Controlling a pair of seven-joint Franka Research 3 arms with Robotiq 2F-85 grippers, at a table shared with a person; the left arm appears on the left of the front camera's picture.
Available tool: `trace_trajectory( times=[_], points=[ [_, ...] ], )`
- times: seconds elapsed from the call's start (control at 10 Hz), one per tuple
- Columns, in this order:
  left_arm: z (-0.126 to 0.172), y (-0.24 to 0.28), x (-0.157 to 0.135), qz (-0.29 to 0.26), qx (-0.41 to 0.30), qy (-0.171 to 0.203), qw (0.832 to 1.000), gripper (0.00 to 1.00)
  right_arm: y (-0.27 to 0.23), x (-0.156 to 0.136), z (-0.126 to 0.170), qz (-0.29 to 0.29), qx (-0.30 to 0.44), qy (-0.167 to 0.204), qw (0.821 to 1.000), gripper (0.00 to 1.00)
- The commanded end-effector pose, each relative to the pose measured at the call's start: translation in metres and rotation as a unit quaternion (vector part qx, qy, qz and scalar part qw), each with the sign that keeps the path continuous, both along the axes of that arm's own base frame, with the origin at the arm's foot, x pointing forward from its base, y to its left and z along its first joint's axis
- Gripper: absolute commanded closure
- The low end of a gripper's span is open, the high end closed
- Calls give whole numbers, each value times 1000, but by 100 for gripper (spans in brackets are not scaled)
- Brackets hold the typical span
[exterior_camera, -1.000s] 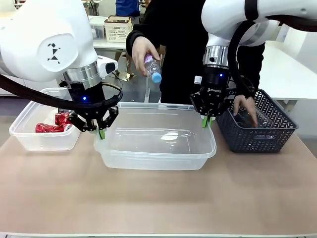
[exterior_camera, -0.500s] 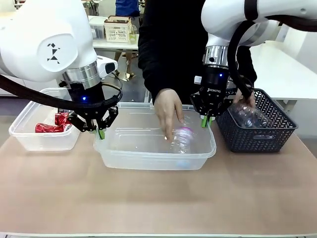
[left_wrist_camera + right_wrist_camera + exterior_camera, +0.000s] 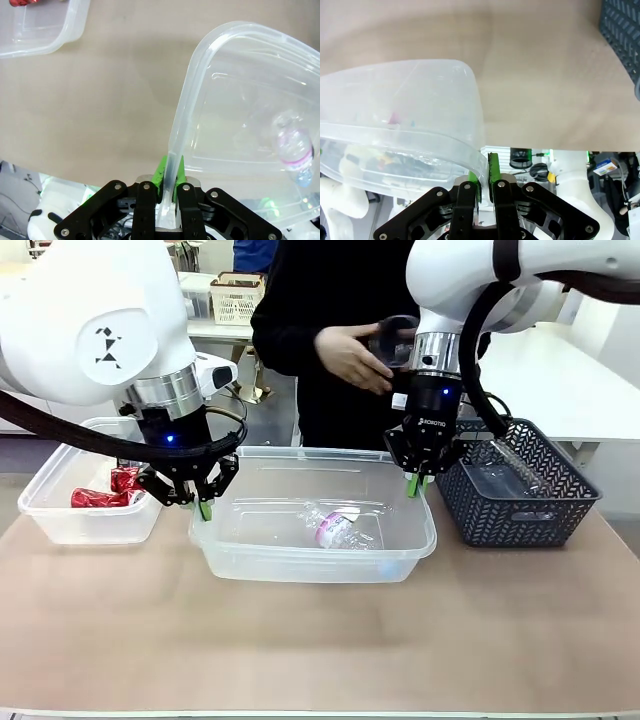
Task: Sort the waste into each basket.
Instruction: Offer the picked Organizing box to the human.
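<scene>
Now a pink-labelled bottle [image 3: 335, 528] lies on its side in the large clear tub [image 3: 310, 566], with both tools clenched on that tub's rim.

The bottle rests on the tub floor right of centre, between the two tools and apart from both. The left tool [image 3: 204, 508] pinches the tub's left rim between its green pads; in the left wrist view the rim runs straight up out of that nearly closed tool [image 3: 169, 167]. The right tool [image 3: 415, 483] grips the right rim near the far corner, pads tight on the rolled edge [image 3: 485, 170]. To the left, a small clear tub [image 3: 90, 528] holds red cans [image 3: 105, 492]. To the right, a dark lattice basket [image 3: 520, 522] stands just beside the large tub. The person's hand [image 3: 350, 355] holds a clear, dark-looking plastic cup above the bench [image 3: 320, 640].
</scene>
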State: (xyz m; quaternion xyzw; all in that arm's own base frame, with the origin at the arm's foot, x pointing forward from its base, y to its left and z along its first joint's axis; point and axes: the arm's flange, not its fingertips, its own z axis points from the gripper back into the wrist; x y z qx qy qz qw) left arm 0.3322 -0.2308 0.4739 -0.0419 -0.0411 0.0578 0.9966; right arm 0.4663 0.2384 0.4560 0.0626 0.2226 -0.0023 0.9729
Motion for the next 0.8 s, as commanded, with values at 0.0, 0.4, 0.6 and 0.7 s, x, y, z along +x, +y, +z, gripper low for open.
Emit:
trace_trajectory(
  times=[0.0, 0.4, 0.6, 0.7],
  points=[
    [3, -5, 1, 8, -12, -11, 1000, 94, 5, -2, 0, -1, 6, -2, 1000, 91],
    [3, -5, 1, 8, -12, -11, 1000, 94, 5, -2, 0, -1, 6, -2, 1000, 91],
    [3, -5, 1, 8, -12, -11, 1000, 94, 5, -2, 0, -1, 6, -2, 1000, 91],
    [3, -5, 1, 8, -12, -11, 1000, 94, 5, -2, 0, -1, 6, -2, 1000, 91]
  ],
)
